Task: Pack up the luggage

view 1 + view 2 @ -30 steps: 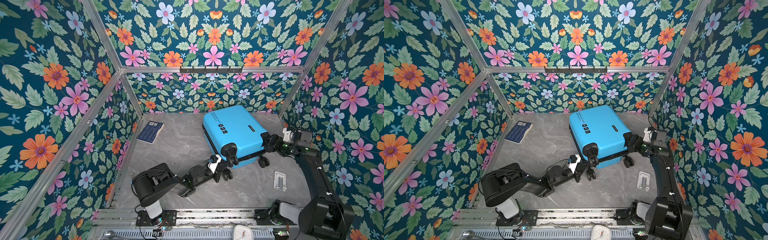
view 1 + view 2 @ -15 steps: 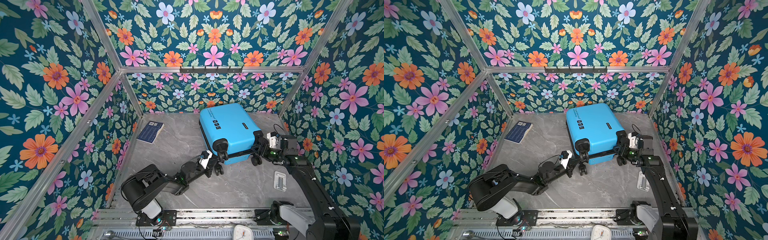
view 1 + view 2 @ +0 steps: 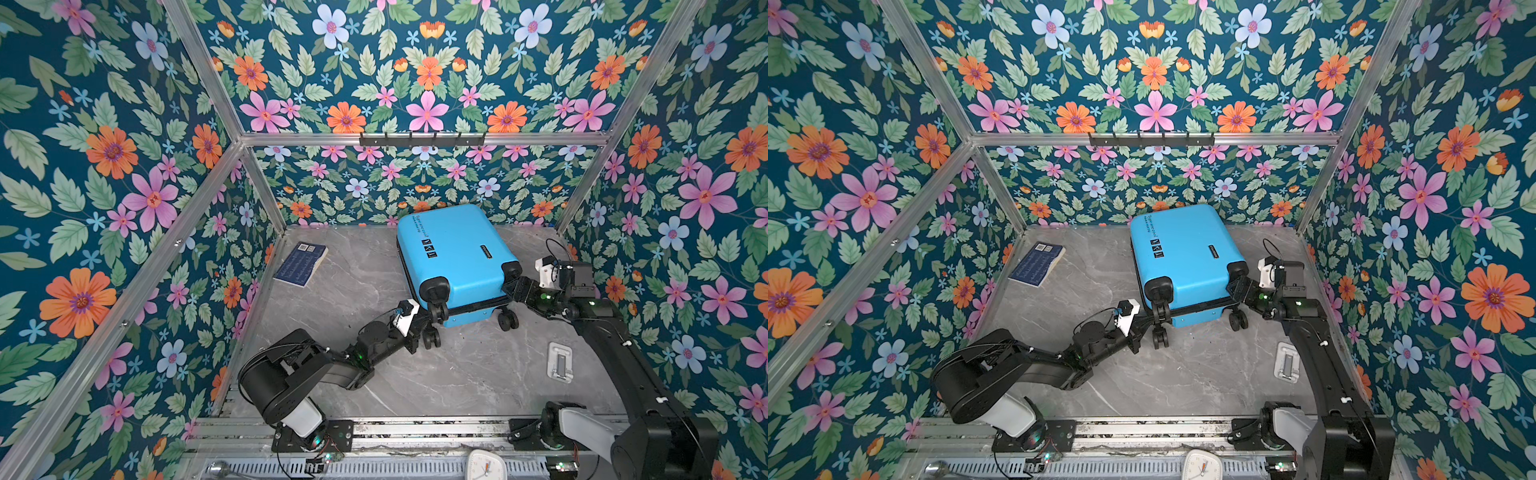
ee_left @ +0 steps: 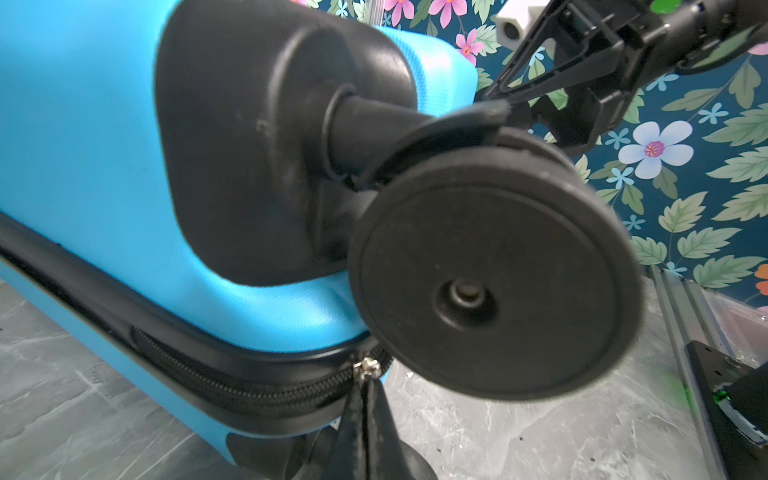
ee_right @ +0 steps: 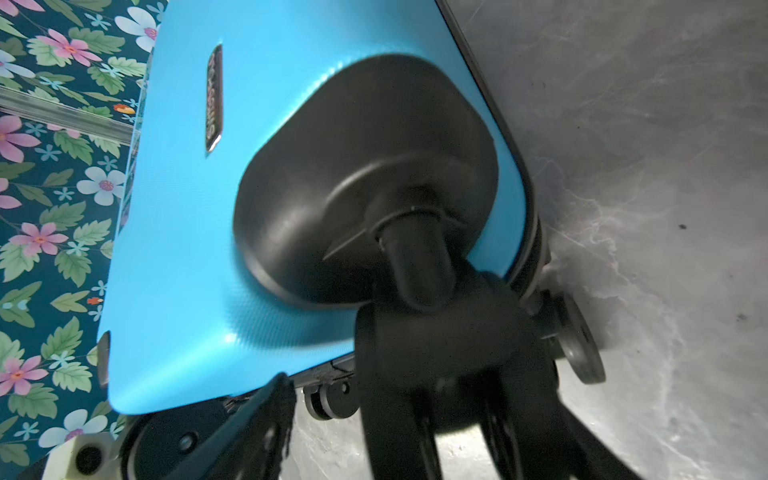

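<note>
Left hand point(image 4: 365, 390), arm stretched low along the table point(image 3: 457, 374), pinches the luggage point(image 3: 453, 257) zipper pull point(image 4: 365, 369); right hand point(image 3: 512, 286) straddles a wheel point(image 5: 449, 345), jaws apart.

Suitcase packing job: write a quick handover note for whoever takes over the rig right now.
Left gripper: shut on the zipper pull at a near corner of the suitcase.
Right gripper: open, straddling a caster wheel, not clamped.
Case: closed, lying flat on the table, wheels toward the arms; contents hidden.
Done: zipper looks closed up to the pull.
Left: the book lies outside, far left; unclear whether it goes in.
</note>
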